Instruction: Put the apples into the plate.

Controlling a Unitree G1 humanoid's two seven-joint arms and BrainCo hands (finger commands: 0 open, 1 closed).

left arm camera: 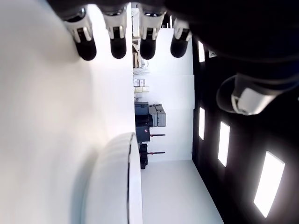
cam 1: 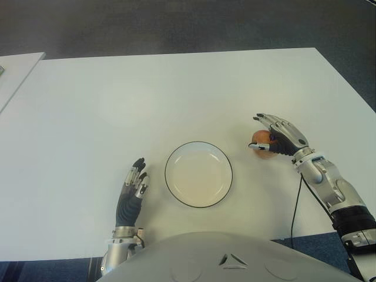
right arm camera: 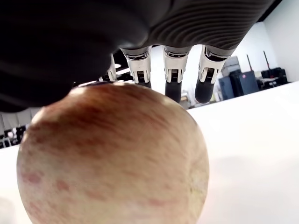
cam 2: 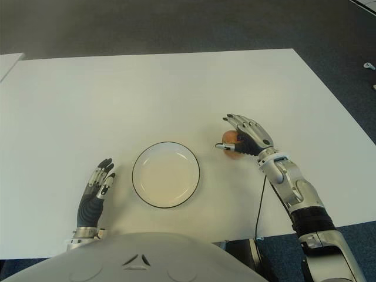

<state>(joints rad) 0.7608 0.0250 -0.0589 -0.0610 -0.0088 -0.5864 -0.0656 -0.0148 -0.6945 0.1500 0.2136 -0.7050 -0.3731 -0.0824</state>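
Note:
A red-yellow apple (cam 1: 264, 145) sits on the white table (cam 1: 176, 94), just right of the empty white plate (cam 1: 198, 176) with a dark rim. My right hand (cam 1: 257, 133) hovers over the apple from the right, with the palm on top, the thumb at its near side and the fingers (right arm camera: 173, 79) stretched straight past it, not closed around it. The apple (right arm camera: 112, 158) fills the right wrist view under the palm. My left hand (cam 1: 133, 189) is held upright on its edge above the table on the left of the plate, its fingers (left arm camera: 117, 42) extended and holding nothing.
A second white table's corner (cam 1: 17, 70) stands at the far left. A black cable (cam 1: 295, 205) runs along my right forearm over the table's near edge. Dark carpet surrounds the table.

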